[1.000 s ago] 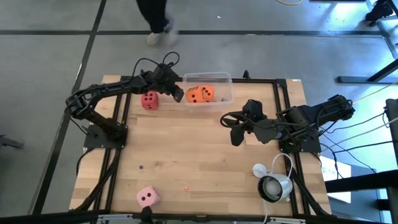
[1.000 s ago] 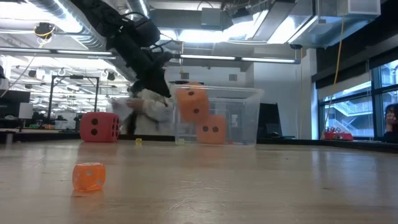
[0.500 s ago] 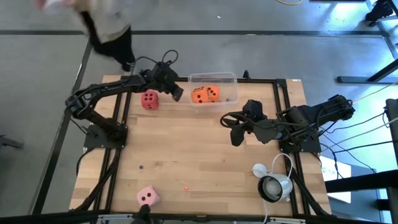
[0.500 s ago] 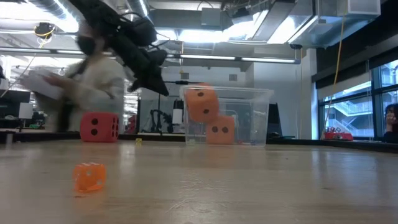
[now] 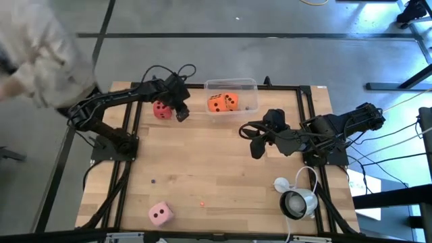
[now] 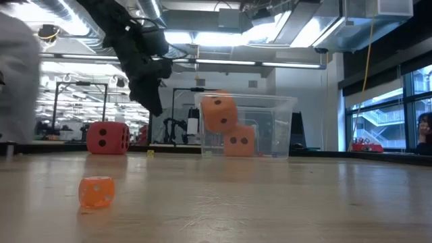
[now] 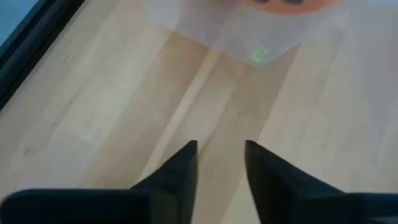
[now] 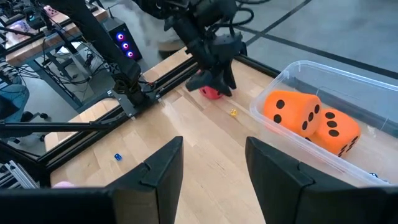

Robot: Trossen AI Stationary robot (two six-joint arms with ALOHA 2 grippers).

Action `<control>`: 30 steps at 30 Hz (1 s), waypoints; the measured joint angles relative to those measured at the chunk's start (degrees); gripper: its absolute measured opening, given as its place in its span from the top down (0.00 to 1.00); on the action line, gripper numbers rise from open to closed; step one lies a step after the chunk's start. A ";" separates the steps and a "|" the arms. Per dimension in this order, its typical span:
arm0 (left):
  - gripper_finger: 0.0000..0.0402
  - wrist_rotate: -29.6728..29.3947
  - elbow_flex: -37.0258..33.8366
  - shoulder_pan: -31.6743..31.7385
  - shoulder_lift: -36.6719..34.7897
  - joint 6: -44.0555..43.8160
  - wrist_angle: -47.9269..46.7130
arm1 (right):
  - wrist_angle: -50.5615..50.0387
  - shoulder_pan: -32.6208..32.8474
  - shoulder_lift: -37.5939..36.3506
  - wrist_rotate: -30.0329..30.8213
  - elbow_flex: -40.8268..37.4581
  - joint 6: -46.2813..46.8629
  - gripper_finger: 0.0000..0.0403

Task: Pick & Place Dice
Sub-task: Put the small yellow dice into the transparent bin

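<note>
wooden table | pink die near front | blurred person likely beyond

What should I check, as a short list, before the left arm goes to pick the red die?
1. Left gripper empty, fingers slightly parted: ok.
2. Red soft die with dark pips free on the wooden table, beside the gripper: ok.
3. Two orange dice inside the clear plastic box: ok.
4. Pale pink die at the near edge, untouched: ok.
5. Right gripper waiting mid-table, open: ok.
6. Person close to the table's left corner: not ok.
</note>
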 joint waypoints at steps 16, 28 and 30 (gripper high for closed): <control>0.49 -11.13 0.00 -5.11 10.44 -0.02 -0.60 | -0.04 0.00 0.00 -0.07 0.00 -1.27 0.57; 0.52 -11.19 0.00 -4.56 16.38 3.08 1.24 | -0.09 0.00 0.00 -2.89 0.00 -1.25 0.57; 0.52 -12.30 0.00 -4.56 17.10 3.82 1.38 | -0.09 0.00 0.00 -2.89 0.00 -1.25 0.57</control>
